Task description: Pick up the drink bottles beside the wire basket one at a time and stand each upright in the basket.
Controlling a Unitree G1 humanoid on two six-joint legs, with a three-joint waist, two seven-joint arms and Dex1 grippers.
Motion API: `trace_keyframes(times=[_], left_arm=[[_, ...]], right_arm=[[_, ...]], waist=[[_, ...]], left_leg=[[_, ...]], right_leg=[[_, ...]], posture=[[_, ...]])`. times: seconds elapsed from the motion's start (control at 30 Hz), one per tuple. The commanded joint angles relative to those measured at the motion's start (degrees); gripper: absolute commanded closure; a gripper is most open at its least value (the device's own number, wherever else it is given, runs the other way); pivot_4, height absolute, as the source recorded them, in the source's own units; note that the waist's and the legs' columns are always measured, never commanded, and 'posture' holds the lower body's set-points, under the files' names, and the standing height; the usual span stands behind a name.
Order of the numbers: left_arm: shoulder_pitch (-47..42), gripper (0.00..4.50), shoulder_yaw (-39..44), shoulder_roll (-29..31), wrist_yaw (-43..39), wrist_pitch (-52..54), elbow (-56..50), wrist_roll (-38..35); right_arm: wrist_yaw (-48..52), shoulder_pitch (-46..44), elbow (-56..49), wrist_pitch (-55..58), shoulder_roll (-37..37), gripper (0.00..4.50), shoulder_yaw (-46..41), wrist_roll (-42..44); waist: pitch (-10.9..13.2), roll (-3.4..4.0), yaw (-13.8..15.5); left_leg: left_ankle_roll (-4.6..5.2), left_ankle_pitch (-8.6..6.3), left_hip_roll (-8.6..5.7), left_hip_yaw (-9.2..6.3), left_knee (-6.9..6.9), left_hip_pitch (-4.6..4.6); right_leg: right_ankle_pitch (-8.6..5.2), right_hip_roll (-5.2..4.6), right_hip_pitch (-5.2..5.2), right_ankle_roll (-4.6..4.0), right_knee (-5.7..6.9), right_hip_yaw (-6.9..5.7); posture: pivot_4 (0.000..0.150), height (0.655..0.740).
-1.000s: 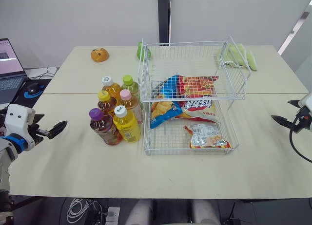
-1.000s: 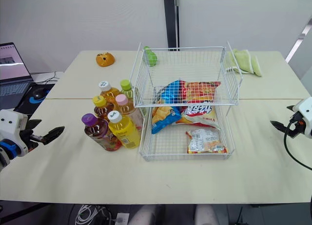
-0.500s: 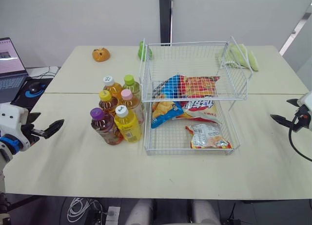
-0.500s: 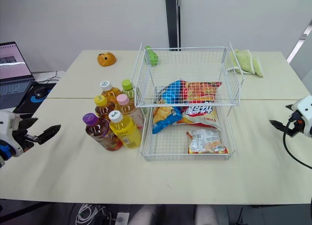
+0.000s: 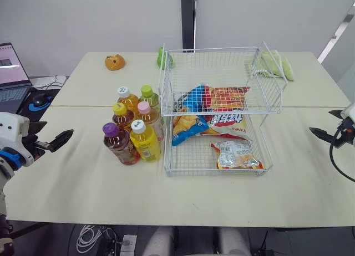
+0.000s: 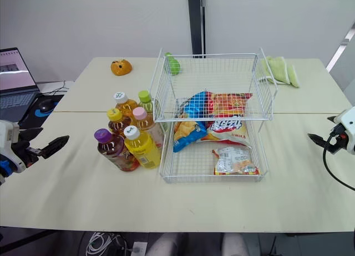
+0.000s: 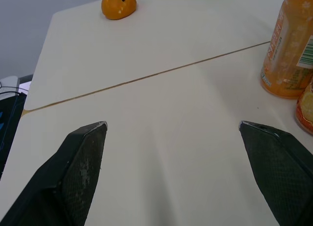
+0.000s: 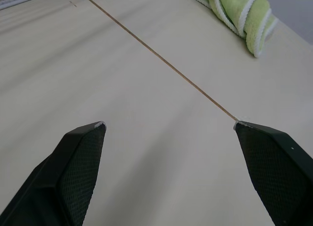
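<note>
Six drink bottles (image 5: pixel 136 126) stand upright in a tight group on the surface (image 5: pixel 89 184), just beside the left wall of the wire basket (image 5: pixel 213 173). None of them is inside the basket. The bottle with the purple cap (image 5: pixel 117 145) is the one farthest from the basket. The yellow bottle with the white cap (image 5: pixel 145 141) is at the basket's front left corner and almost touches the wire.

The left claw (image 5: pixel 57 131) hovers well apart from the bottles, on the side of the group away from the basket. Its two black fingers are spread wide and hold nothing. In the left wrist view an orange bottle (image 7: pixel 288 50) stands beyond one finger, not between the two.

The right claw (image 5: pixel 320 121) is on the other side of the basket, well apart from it. It is also wide open and empty, over bare surface.

Inside the basket lie several snack bags (image 5: pixel 213 109). Behind the basket, a green cloth (image 5: pixel 275 64) lies near its right rear corner, and a small orange toy (image 5: pixel 114 62) sits to the rear left.
</note>
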Motion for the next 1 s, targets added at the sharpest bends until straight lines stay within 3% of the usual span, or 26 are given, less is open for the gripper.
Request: trace_keyframes(times=[0.03,0.3,0.6,0.77,1.0], left_arm=[[0.8,0.02,2.2,-0.3,-0.1,0.0,-1.9,-1.8],[4.9,0.02,4.2,-0.4,-1.3,5.5,-9.6,-6.6],[14.4,0.02,11.8,-2.9,2.6,14.1,-24.5,-12.0],[18.0,0.02,14.1,-5.1,4.7,17.4,-31.1,-14.5],[27.3,0.02,20.7,-8.9,7.5,24.5,-45.1,-21.5]], right_arm=[[-0.3,0.1,-0.4,-1.5,-1.8,0.0,-2.4,1.5],[5.7,4.7,-5.9,-0.2,-5.0,0.0,-8.3,7.8],[15.1,10.3,-40.2,30.0,-13.2,0.0,-21.7,30.4],[15.0,-3.8,-52.7,41.1,-12.2,0.0,-11.3,41.4],[19.6,-21.1,-55.8,44.6,-1.4,0.0,6.7,39.8]], waist=[[0.0,0.0,0.0],[0.0,0.0,0.2],[0.0,0.07,0.2],[0.0,0.05,-0.1],[0.0,-0.09,0.3]], left_leg=[[0.0,0.0,0.0,0.0,0.0,0.0],[0.0,-0.01,0.0,-0.03,0.0,-0.02],[-0.05,-0.12,0.38,0.19,0.01,-0.01],[-0.19,-0.21,0.91,0.4,0.01,0.03],[-0.16,-0.36,1.0,0.5,0.0,-0.13]], right_leg=[[0.0,0.0,0.0,0.0,0.0,0.0],[0.0,-0.01,0.0,0.0,-0.01,-0.01],[-0.07,-0.04,-0.03,-0.11,-0.05,0.03],[-0.1,0.1,-0.03,-0.25,-0.16,-0.06],[0.26,0.08,-0.06,-0.48,-0.74,-0.14]], posture=[[0.15,0.74],[0.15,0.74],[0.15,0.74],[0.15,0.74],[0.15,0.74]])
